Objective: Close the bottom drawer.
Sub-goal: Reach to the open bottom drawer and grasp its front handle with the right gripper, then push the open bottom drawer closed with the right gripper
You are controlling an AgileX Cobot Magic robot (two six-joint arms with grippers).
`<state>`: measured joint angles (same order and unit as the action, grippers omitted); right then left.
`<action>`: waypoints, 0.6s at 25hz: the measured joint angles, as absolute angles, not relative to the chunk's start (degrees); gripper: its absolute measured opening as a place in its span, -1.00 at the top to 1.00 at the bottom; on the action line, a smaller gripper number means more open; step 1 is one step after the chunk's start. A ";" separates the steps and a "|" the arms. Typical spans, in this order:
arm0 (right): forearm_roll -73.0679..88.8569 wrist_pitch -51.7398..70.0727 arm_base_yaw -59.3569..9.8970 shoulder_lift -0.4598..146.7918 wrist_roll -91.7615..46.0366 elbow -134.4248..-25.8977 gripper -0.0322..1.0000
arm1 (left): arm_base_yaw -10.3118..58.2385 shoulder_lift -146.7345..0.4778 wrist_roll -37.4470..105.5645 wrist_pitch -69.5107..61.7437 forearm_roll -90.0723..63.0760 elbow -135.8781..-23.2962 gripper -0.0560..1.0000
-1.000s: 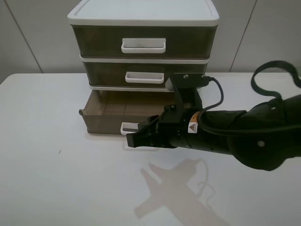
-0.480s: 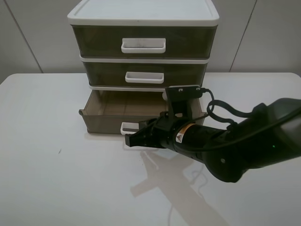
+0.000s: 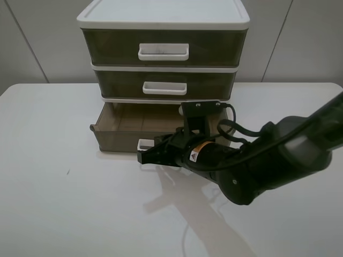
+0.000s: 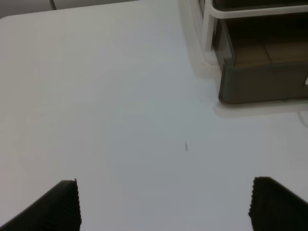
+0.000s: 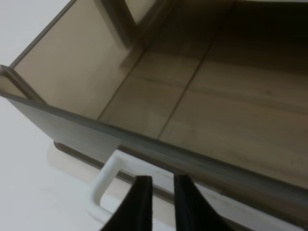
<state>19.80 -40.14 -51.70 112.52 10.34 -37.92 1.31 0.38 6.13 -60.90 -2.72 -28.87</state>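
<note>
The bottom drawer (image 3: 122, 134) of the cabinet stands pulled out, smoky brown and empty inside (image 5: 192, 96). Its white loop handle (image 3: 143, 144) is mostly hidden behind my right gripper (image 3: 146, 157). The gripper sits right in front of the drawer's front, low over the table. In the right wrist view its two dark fingers (image 5: 142, 202) are close together, and the gripper (image 5: 162, 180) sits against the handle (image 5: 107, 175), holding nothing. My left gripper (image 4: 166, 207) is open and empty over bare table. It is well away from the drawer's corner (image 4: 260, 82).
The middle drawer (image 3: 165, 85) and the taller top drawer (image 3: 163, 49) above are shut. The cabinet stands at the back of the white table (image 3: 53, 187), near the wall. The right arm's cable (image 3: 230, 126) loops beside the open drawer.
The right gripper has moved slightly left and lower in front of the bottom drawer's handle, and the arm has swung down behind it. The drawer has not visibly moved.
</note>
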 joint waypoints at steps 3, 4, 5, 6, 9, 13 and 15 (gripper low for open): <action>21.65 -40.84 -51.70 113.86 10.34 -38.69 0.90 | 1.31 0.38 6.13 -60.90 -2.72 -28.87 -0.47; 22.39 -41.06 -51.70 114.31 10.34 -38.98 0.90 | 1.31 0.38 6.13 -60.90 -2.72 -28.87 -0.47; 22.77 -41.27 -51.70 114.65 10.34 -39.18 0.90 | 1.31 0.38 6.13 -60.90 -2.72 -28.87 -0.47; 23.08 -41.44 -51.70 114.95 10.34 -39.41 0.90 | 1.31 0.38 6.13 -60.90 -2.72 -28.87 -0.47; 23.72 -41.80 -51.70 115.72 10.34 -40.09 0.90 | 1.31 0.38 6.13 -60.90 -2.72 -28.87 -0.47; 24.39 -42.13 -51.70 117.22 10.29 -41.48 0.90 | 1.31 0.38 6.13 -60.90 -2.72 -28.87 -0.47; 25.04 -42.30 -51.58 117.92 10.29 -42.09 0.90 | 1.31 0.38 6.13 -60.90 -2.72 -28.87 -0.47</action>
<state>25.04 -42.30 -51.58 117.92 10.29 -42.09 1.31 0.38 6.13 -60.90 -2.72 -28.87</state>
